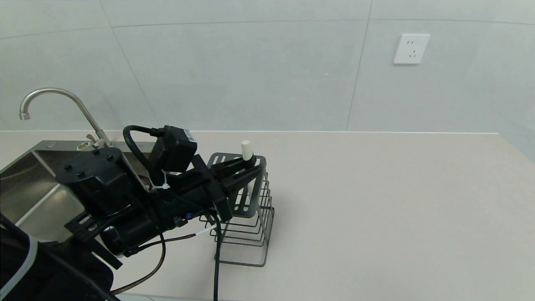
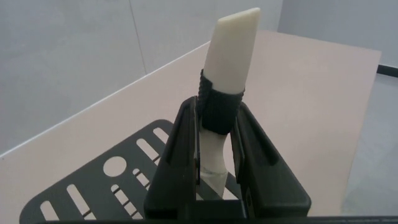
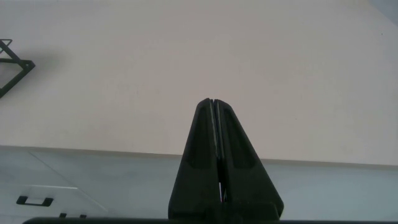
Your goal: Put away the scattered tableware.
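Left gripper [image 1: 250,166] clamped on white utensil handle [image 1: 245,149], upright above wire rack [image 1: 255,238]; right gripper [image 3: 214,107] clenched, empty, over counter [image 3: 249,62].

The black left gripper [image 2: 216,109] was wedge-shaped; the matte black left arm [image 1: 104,186] bore screw heads [image 1: 67,167], a cable [image 1: 126,141] looped at one o'clock, a white zip tie [image 1: 162,184].

Left of the frame's centre, the left hand [image 1: 250,166] is seen closed on a white handle [image 1: 245,149], which is held upright above the fingers. Just beneath it, a dark wire rack [image 1: 250,234] is set on the beige table [image 1: 376,209]. A steel sink [image 1: 25,188] and a curved tap [image 1: 54,100] are found at the left edge, and a wall socket [image 1: 411,48] at the upper right.
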